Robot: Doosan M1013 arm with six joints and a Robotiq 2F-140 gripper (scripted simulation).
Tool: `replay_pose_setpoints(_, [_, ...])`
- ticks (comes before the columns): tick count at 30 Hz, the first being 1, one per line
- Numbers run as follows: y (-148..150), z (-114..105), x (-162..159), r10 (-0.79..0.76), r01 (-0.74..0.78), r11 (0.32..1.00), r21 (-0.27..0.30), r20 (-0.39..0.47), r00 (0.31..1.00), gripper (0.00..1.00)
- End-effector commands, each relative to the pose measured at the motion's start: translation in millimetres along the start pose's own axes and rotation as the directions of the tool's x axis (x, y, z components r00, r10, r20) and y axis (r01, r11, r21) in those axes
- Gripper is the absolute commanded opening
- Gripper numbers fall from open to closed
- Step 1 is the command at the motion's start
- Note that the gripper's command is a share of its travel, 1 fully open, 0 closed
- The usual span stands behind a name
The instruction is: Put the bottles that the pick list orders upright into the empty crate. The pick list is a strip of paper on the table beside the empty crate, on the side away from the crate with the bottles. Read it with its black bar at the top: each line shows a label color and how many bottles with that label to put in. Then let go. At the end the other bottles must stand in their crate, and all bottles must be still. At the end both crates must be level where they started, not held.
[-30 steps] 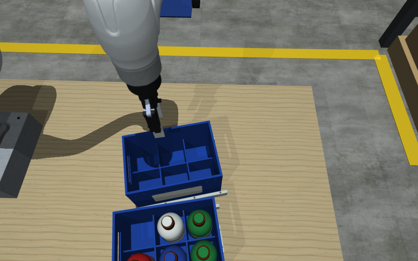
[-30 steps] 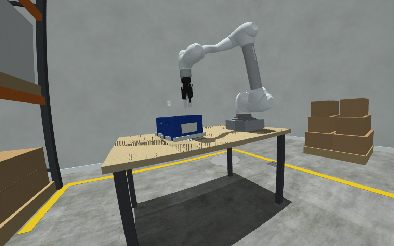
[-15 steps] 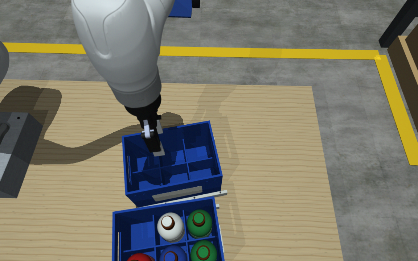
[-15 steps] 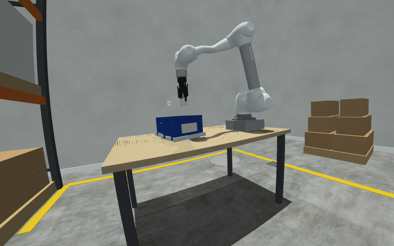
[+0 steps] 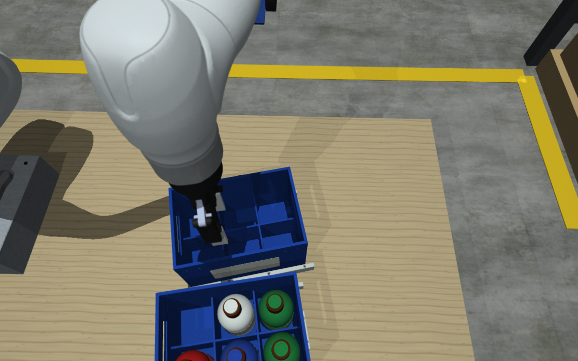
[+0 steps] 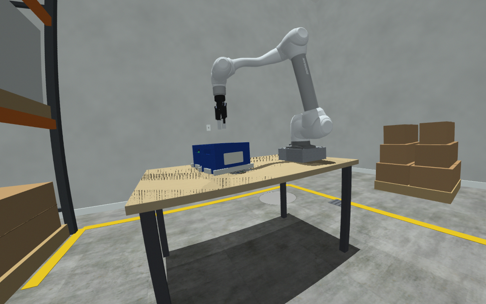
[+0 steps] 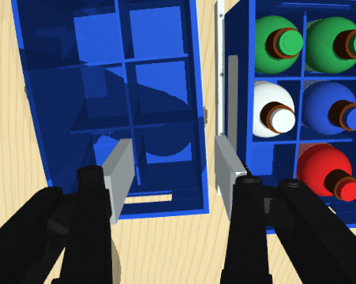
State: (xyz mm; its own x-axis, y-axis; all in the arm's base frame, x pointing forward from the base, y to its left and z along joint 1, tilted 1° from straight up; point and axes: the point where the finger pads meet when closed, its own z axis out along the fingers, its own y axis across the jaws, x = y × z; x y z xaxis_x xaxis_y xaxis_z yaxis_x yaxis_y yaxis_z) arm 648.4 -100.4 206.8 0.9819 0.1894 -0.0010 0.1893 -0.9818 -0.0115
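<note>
- I start at the far left of my top view, where the arm's grey pedestal (image 5: 35, 179) is bolted to the wooden table (image 5: 372, 179).
- Next comes my gripper (image 5: 210, 219), hanging high above the left cells of the empty crate (image 5: 297, 215); the exterior view shows it well clear of the crate's rim.
- Its two grey pads (image 7: 120, 176) stand part way apart with nothing between them; through the wrist camera I see only crate and table in the gap.
- The empty crate's six cells hold no bottles.
- Moving right in the wrist view, a white rail (image 7: 220, 69) lies between the two crates.
- The bottle crate (image 7: 240, 31) sits just beside the empty one and holds five bottles, all upright.
- Two green bottles (image 7: 278, 44) fill one row, a white bottle (image 7: 269, 106) and a blue bottle (image 7: 327, 107) fill the middle row, and a red bottle (image 7: 325, 166) stands in the last row.
- The cell beside the red bottle is vacant.
- I cannot find the pick list in any of my views at this moment.
</note>
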Motion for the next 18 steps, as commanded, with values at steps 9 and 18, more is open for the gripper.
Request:
replay_pose_setpoints(9, [49.1,-14.1,-1.4,0.0,0.0,1.0,0.0,0.0,1.0,0.38])
replay_pose_setpoints(18, [82.8,-23.7,-2.4,0.0,0.0,1.0,0.0,0.0,1.0,0.38])
